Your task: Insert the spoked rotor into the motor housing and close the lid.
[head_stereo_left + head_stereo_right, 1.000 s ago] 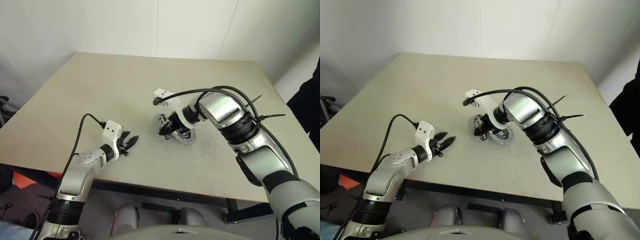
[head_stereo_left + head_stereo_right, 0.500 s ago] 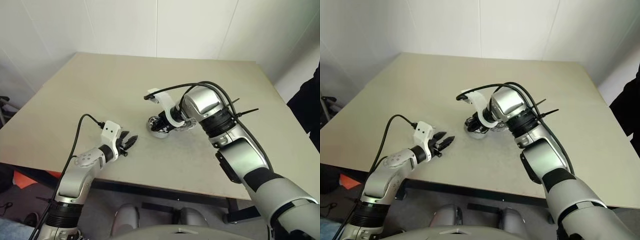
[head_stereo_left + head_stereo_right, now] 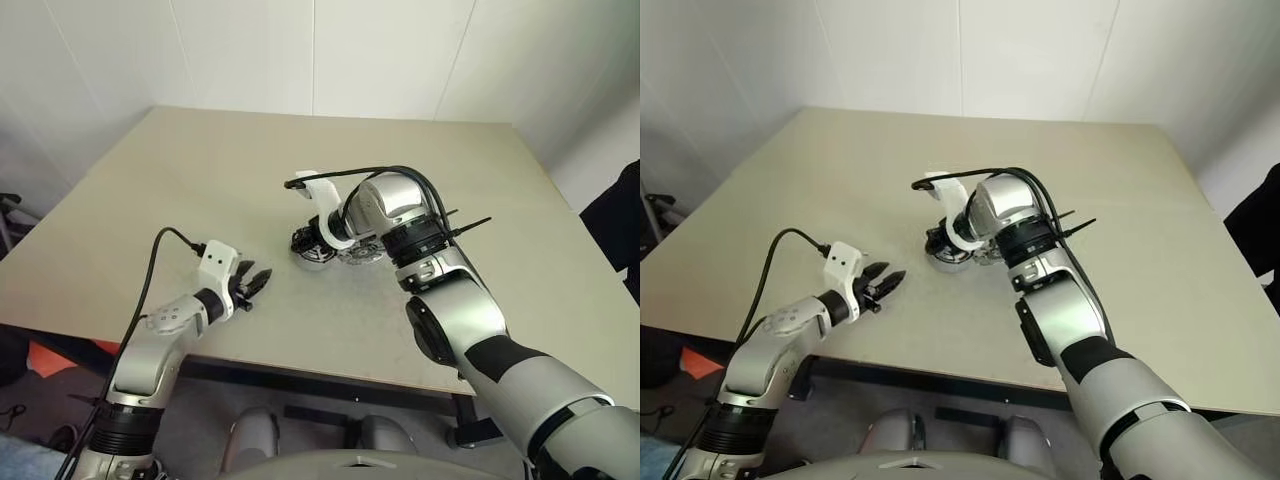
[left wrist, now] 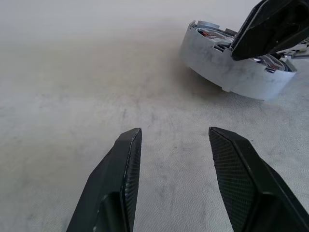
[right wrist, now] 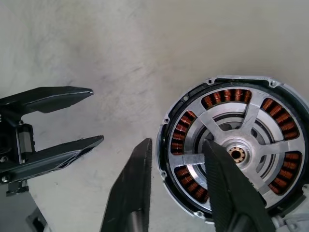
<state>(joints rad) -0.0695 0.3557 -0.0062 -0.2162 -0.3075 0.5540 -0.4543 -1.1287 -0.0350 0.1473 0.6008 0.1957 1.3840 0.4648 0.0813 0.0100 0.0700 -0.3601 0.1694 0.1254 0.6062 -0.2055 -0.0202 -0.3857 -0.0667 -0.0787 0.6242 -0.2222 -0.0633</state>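
Observation:
The motor housing (image 5: 231, 95) sits on the table a little right of centre, its ring of copper windings facing up. The spoked rotor (image 5: 237, 153) lies inside it, with windings showing between its silver spokes. My right gripper (image 5: 177, 145) hangs open just above the housing's left rim, one finger over the rotor and the other outside the rim, holding nothing. The lid (image 3: 362, 256) lies open beside the housing, mostly hidden by my right wrist. My left gripper (image 4: 175, 130) hovers open and empty over the table a short way left of the housing (image 4: 227, 72).
The beige table (image 3: 200, 180) has bare surface to the left and behind the housing, and its front edge runs close under my left forearm. A person's dark sleeve (image 3: 622, 235) shows past the table's right edge. A black cable (image 3: 340, 176) arcs over my right wrist.
My right gripper has swung left and lower over the housing, its wrist has rolled, and its fingers have come open. The left arm has kept still.

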